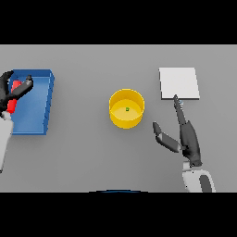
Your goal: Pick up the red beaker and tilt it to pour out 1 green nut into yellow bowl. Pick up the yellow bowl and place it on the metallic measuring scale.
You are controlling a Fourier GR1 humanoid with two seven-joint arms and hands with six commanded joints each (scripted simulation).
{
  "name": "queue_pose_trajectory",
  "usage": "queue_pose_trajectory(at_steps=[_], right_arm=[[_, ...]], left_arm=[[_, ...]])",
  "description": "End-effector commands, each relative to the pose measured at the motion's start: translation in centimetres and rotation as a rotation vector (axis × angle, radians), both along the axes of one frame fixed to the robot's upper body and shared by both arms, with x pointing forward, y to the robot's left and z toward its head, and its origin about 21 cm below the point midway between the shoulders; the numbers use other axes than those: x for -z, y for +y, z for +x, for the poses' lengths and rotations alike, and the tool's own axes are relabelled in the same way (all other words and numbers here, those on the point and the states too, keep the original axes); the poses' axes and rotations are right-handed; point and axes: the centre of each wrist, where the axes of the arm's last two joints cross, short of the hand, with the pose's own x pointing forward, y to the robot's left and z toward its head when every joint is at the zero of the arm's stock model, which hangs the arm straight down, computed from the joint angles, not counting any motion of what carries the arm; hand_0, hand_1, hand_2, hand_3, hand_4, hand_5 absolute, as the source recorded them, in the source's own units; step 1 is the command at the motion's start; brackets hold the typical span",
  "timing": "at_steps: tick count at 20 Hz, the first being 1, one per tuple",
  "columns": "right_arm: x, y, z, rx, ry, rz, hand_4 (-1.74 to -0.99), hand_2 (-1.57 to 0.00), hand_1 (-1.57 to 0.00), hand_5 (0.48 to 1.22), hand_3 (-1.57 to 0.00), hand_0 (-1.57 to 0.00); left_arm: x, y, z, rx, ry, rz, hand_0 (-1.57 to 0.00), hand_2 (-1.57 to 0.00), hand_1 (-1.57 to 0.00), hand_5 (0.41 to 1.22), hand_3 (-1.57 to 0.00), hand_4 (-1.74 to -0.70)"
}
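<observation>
Nearest to us is the right hand (189,139), rising from the lower right on its white and grey arm: it is spread open over the grey table (83,157), the fingers straight and reaching toward the metallic measuring scale (179,83), the thumb splayed out to the left toward the yellow bowl (126,108). The longest fingertip lies at the near edge of the scale; we cannot tell whether it touches the plate or only hovers there. The bowl stands upright near the middle of the table, well apart from the scale and clear of the hand, and inside it we make out one small green nut (127,109), little more than a speck on the bowl's floor. At the far left we see the left hand (14,90), partly cut off by the picture's edge, its dark fingers curled round the red beaker (14,95), which it holds over the blue tray (39,99). The fingers hide much of the beaker, so we cannot say what it contains or whether it rests on the tray. The tabletop is plain grey and fills the whole view; nothing of the room beyond it shows.
</observation>
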Motion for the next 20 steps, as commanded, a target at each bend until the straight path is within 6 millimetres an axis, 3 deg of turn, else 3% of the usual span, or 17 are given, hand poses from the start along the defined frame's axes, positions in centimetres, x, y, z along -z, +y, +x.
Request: queue_pose_trajectory(at_steps=[1,4,6,11,14,20], right_arm=[[0.0,0.0,-0.1,0.001,0.003,-0.001,-1.015,0.0,0.0,0.642,0.0,0.0],[-0.3,0.0,0.3,0.004,0.045,-0.064,-1.02,0.0,0.0,0.64,0.0,0.0],[-1.0,-0.3,1.2,-0.095,0.043,-0.122,-1.005,0.0,0.0,0.669,0.0,0.0],[-4.1,-0.7,4.8,-0.309,0.021,-0.542,-1.122,0.0,0.0,0.674,0.0,0.0],[-5.4,0.3,6.6,-0.427,0.001,-0.736,-1.192,0.0,0.0,0.677,0.0,0.0],[-6.5,2.7,9.1,-0.636,-0.07,-1.079,-1.227,0.0,0.0,0.698,0.0,0.0]], left_arm=[[0.5,-0.3,0.0,0.005,0.0,-0.008,-0.2,-0.17,-0.17,0.652,-0.16,-0.8],[0.0,-0.1,0.2,0.025,-0.048,-0.003,-0.1,-0.09,-0.08,0.651,-0.08,-0.78],[0.0,-0.5,0.3,0.033,-0.06,0.002,-0.07,-0.06,-0.05,0.657,-0.05,-0.76],[-0.3,-0.5,0.0,0.053,-0.084,-0.003,-0.02,-0.02,-0.02,0.668,-0.02,-0.74],[-0.2,-0.8,0.0,0.056,-0.072,0.006,-0.01,-0.01,-0.01,0.68,-0.01,-0.73],[-0.7,-0.2,0.2,0.043,-0.064,0.014,0.0,0.0,0.0,0.701,0.0,-0.74]])
